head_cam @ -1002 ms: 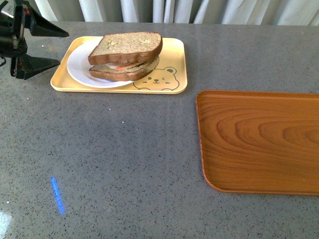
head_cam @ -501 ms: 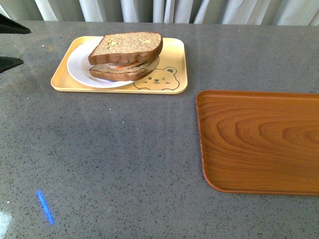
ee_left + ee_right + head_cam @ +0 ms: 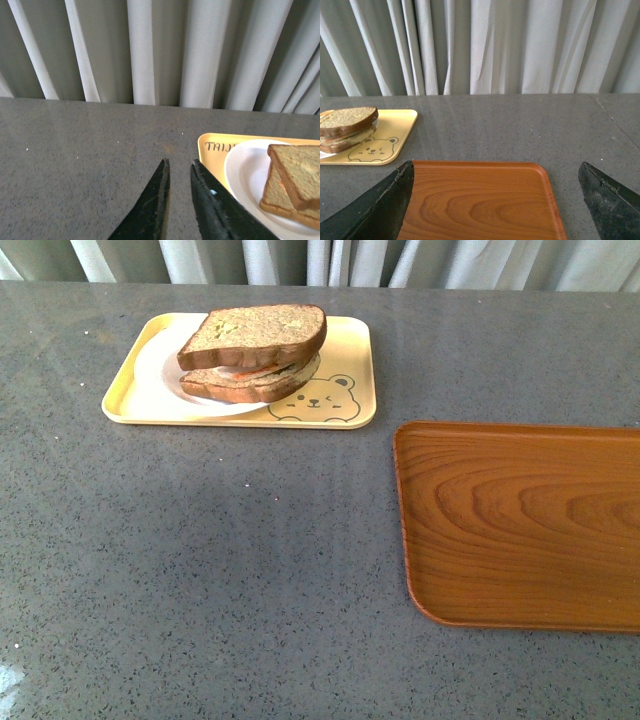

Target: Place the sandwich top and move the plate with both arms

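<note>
Sandwich top (image 3: 255,330) sits askew on the lower slice (image 3: 250,385), with a strip of orange-red filling showing between them, on the white plate (image 3: 160,380) at the left end of the yellow bear tray (image 3: 345,360), far left on the grey table (image 3: 230,560). Nearer and to the right lies the wood-grain tray (image 3: 520,525), a small gap from the yellow one. Neither arm appears in the front view. Only the left wrist view shows the left gripper (image 3: 179,172), its 2 fingers nearly together with a thin gap, holding nothing, just beside the yellow tray's left edge. The right wrist view shows the right gripper (image 3: 497,182) spread wide over the wooden tray's near side.
</note>
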Action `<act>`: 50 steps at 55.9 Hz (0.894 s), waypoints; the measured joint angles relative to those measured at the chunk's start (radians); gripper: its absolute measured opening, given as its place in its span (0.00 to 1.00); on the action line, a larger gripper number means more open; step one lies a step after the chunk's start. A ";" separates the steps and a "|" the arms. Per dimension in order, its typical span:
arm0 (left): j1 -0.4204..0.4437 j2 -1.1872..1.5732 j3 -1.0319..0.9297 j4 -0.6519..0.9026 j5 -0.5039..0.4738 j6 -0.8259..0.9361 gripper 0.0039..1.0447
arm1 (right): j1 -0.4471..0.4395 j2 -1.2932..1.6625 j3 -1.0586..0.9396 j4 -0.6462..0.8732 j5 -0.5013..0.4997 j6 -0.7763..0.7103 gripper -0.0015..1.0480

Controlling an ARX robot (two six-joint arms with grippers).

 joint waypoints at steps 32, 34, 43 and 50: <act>-0.146 -0.553 -0.309 -0.238 -0.153 0.007 0.01 | 0.000 0.000 0.000 0.000 0.000 0.000 0.91; -0.159 -0.586 -0.320 -0.260 -0.153 0.007 0.01 | 0.000 0.000 0.000 0.000 0.000 0.000 0.91; -0.164 -0.725 -0.358 -0.362 -0.160 0.007 0.01 | 0.000 0.000 0.000 0.000 0.000 0.000 0.91; -0.164 -0.841 -0.378 -0.456 -0.161 0.007 0.01 | 0.000 0.000 0.000 0.000 0.000 0.000 0.91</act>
